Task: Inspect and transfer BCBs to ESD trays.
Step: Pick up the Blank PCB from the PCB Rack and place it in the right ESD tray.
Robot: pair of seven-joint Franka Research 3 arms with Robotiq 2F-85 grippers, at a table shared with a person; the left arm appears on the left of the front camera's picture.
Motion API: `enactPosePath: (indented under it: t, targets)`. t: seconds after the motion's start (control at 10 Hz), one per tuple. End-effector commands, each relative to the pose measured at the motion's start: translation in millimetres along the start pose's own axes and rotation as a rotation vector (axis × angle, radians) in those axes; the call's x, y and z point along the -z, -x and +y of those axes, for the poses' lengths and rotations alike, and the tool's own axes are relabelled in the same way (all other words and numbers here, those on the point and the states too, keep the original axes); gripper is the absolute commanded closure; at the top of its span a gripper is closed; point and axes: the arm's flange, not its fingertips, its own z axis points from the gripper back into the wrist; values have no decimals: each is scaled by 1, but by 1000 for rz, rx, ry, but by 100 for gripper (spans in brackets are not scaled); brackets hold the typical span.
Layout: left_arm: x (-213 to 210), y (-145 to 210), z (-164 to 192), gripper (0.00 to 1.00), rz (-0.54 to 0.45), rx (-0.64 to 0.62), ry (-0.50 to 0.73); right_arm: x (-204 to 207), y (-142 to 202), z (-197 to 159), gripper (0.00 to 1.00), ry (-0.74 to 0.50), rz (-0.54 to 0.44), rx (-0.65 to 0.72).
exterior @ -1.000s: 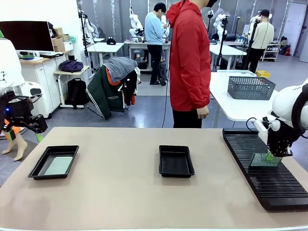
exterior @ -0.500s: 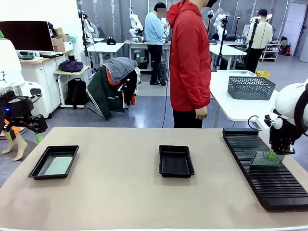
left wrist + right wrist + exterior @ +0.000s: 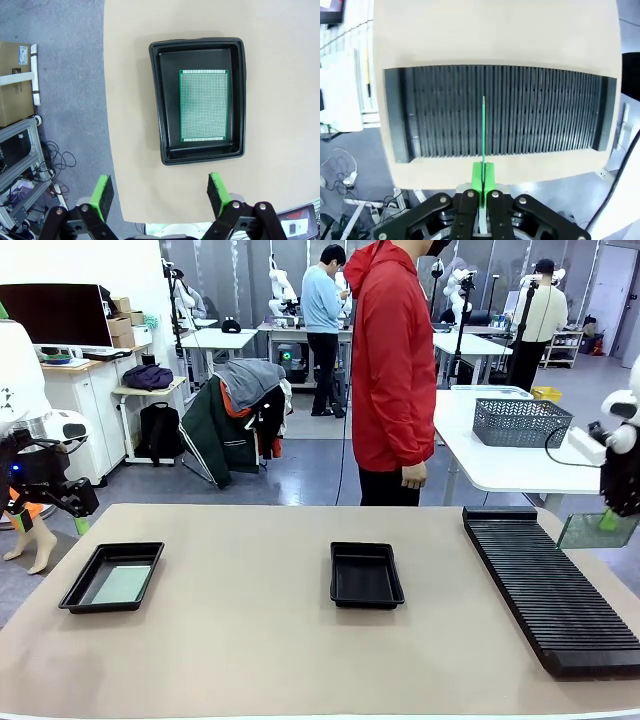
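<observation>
A beige table is seen from the robot's side. Near its left edge sits an ESD tray with a pale green BCB lying flat on its floor. A second ESD tray sits near the table's middle with a bare floor. A long black ribbed rack runs along the right edge.

Above the right edge, just past the rack, the right gripper pinches a second BCB, lifted clear of the slots. A person in a red jacket stands at the far edge. Behind, a grey wire basket rests on a white table.

The right wrist view looks down on the rack and shows the lifted board edge-on, a thin green line between the closed pads.

In the left wrist view, the left gripper hangs with fingers spread wide over the table's edge, apart from the tray. There the tray's board shows a fine dot grid. A cardboard box on the floor carries a label too small to read.
</observation>
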Motion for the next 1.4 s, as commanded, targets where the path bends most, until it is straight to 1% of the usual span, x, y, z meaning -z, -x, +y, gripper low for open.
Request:
enactPosePath:
  t: [0.0,0.5,0.6,0.9,1.0,1.3]
  targets:
    - [2,0,1,0,-4,-2,-1,-29,-4,4,100,-40,7,2]
    - [2,0,1,0,-4,-2,-1,-114,-2,29,100,-70,10,45]
    - [2,0,1,0,-4,-2,-1,-130,2,32,100,-75,-1,49]
    - [2,0,1,0,-4,-2,-1,-144,7,38,100,-56,-12,56]
    - [2,0,1,0,-4,-2,-1,-144,9,41,100,-41,-18,52]
    - [2,0,1,0,-4,-2,-1,-145,6,39,100,-48,-27,36]
